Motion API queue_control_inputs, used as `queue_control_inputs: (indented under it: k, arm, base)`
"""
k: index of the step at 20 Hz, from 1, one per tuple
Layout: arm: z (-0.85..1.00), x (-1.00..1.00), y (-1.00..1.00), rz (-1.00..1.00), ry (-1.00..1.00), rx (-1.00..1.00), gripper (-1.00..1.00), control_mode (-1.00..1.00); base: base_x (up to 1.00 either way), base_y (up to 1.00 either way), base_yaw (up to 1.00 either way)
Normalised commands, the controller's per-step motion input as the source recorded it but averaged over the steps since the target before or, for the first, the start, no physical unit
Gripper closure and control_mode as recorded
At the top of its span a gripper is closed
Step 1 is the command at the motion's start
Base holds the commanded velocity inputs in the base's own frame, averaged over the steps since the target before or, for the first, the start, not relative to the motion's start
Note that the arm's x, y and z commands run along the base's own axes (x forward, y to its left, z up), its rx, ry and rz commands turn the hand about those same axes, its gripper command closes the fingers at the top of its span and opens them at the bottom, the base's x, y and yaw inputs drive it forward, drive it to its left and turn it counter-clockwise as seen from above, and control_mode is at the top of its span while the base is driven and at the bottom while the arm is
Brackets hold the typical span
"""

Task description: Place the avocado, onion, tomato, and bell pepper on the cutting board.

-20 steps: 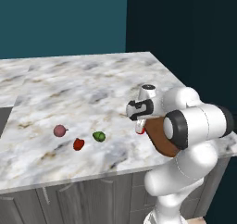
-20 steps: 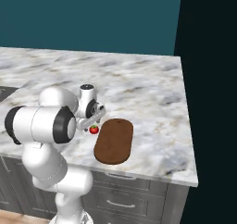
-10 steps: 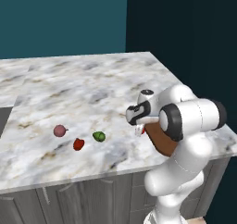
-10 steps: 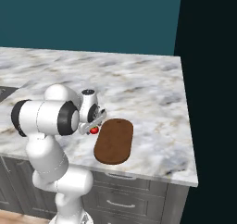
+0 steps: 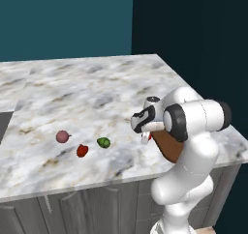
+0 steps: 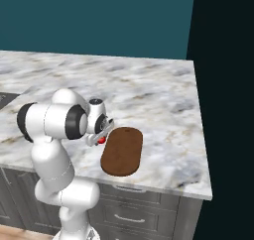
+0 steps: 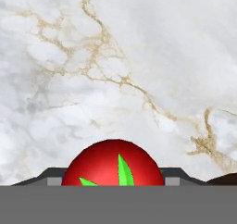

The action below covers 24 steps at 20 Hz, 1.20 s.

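The gripper (image 7: 113,183) has its fingers closed in on either side of the tomato (image 7: 112,165), apparently gripping it, low on the counter (image 5: 97,93) just beside the board (image 6: 122,151), handy for a short carry across.

- Onion (image 5: 62,136), bell pepper (image 5: 82,151) and avocado (image 5: 103,142) clustered on the counter (image 5: 87,90), well left of the cutting board (image 6: 122,151).
- Tomato (image 7: 112,163) between the fingertips of the gripper (image 6: 100,137), just beside the cutting board's left edge.
- Cutting board near the counter's front edge.
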Motion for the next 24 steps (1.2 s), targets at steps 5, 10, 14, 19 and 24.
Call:
queue_control_inputs:
  k: [5,10,14,19,24]
  arm:
    - [-0.05,0.02,-0.03,0.03,0.01,0.00,1.00,-1.00]
    - [0.71,-0.03,-0.15,0.00,-0.02,0.00,1.00,-1.00]
    - [0.81,0.00,-0.53,-0.04,0.01,-0.02,1.00,-1.00]
    - [0.22,0.12,-0.64,-0.09,0.06,-0.02,1.00,-1.00]
    - [-0.29,0.24,-0.70,-0.03,0.06,0.01,1.00,-1.00]
  base:
    - [0.00,0.00,0.00]
    - [0.00,0.00,0.00]
    - [0.00,0.00,0.00]
    - [0.00,0.00,0.00]
    - [0.00,0.00,0.00]
